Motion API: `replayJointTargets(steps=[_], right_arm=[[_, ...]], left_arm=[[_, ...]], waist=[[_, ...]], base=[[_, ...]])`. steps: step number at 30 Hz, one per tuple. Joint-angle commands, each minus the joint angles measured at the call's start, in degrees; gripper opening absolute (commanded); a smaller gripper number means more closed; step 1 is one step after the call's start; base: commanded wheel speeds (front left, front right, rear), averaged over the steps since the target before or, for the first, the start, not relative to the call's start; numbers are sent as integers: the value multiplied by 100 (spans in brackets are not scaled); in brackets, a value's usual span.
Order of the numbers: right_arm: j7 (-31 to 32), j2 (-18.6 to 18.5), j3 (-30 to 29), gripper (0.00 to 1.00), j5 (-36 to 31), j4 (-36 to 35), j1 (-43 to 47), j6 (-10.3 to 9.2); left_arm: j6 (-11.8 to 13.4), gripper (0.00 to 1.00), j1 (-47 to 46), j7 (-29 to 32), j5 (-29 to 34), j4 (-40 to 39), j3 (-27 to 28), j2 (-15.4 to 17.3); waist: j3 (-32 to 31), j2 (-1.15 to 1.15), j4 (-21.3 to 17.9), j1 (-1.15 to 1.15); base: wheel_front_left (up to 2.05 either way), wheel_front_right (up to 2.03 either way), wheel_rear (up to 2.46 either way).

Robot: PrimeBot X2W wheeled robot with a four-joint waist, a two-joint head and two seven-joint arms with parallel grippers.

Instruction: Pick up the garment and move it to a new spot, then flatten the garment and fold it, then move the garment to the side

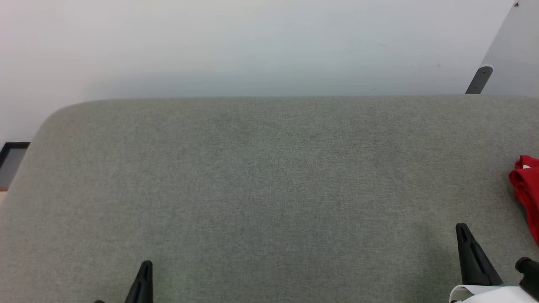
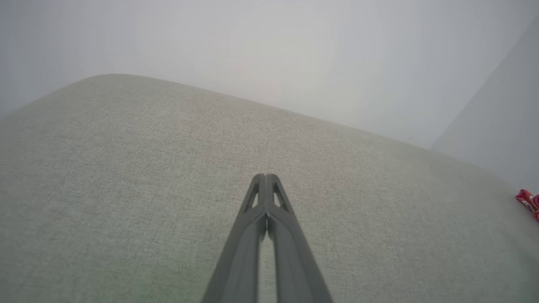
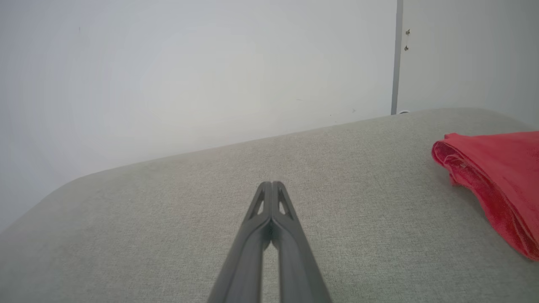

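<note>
- Left hand (image 1: 145,269), two long dark fingers: narrow, tips pressed together, gripping nothing. Hovering over the near left of the grey fabric-covered desk (image 1: 269,176).
- Right hand (image 1: 462,230): same state, fingers closed against each other with nothing between. Sitting over the near right of the desk.
- Red sleeveless jersey garment (image 1: 526,189): lying on the desk at its right edge, partly cut off by the head view's frame. Near the right hand, beyond it and to its right, not touching. Well apart from the left hand.
- Along the right wrist view: layered red edges down the garment's near side, top face fairly smooth, a bit of white at one end. Looks more like a folded stack than a loose heap, but cannot tell for sure. Lettering not readable.
- Step in hand, as a judgement: two readings. Either nothing begun and pick-up pending, or fold finished and garment already set aside. Empty hands fit both.
- If pick-up is pending: calls for opening the right hand, swinging it right and forward to the garment's near edge, pinching through all layers, lifting, carrying toward mid-desk. Left hand too far off to help until then.
- Risk: catching the top layer only and dragging the rest.
</note>
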Motion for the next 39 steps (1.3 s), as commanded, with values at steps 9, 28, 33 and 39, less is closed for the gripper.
replayJointTargets(steps=[9,28,33,39], right_arm=[[159,1,-35,0,1034,85,-197,-1],[447,51,-103,0,2636,359,-426,-2],[518,66,-122,0,3003,421,-483,-2],[598,83,-143,0,3418,494,-544,-2]], left_arm=[[3,0,-303,219,-1039,72,20,14],[-6,0,-684,612,-2643,316,52,-25],[-6,0,-765,709,-3008,365,65,-38],[-7,0,-857,819,-3418,422,84,-55]], waist=[[-17,0,-12,0],[-49,0,-36,0],[-58,0,-42,0],[-68,0,-50,0]], base=[[0,0,0],[0,0,0],[0,0,0],[0,0,0]])
